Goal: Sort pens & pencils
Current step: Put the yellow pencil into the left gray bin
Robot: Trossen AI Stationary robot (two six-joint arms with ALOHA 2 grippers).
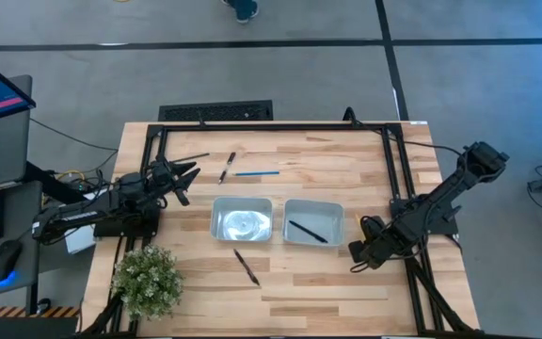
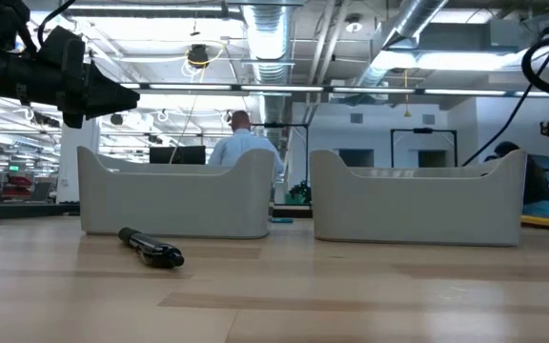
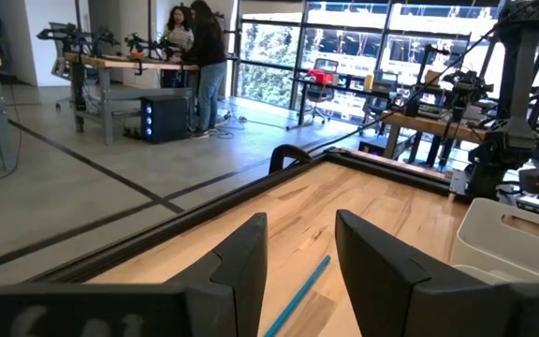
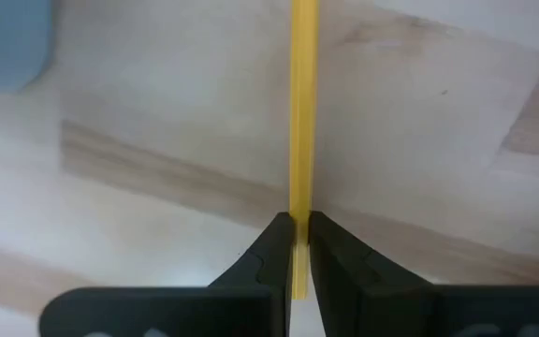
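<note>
Pen (image 1: 307, 232) in rt tray (image 1: 313, 222); rt gripper (image 4: 295, 245) pinches yellow pencil (image 4: 303, 112); left gripper (image 3: 299, 257) open.

Two trays sit on the bench: the left tray (image 1: 243, 220) and the right tray (image 1: 313, 222). Three pens show: one in the right tray (image 1: 307, 232), two loose (image 1: 247, 267) (image 1: 226, 168). Pencils number two, blue (image 1: 257, 173) and yellow (image 4: 303, 112), perhaps a third, the thin dark stick (image 1: 194, 157). One potted plant (image 1: 147, 279).
</note>
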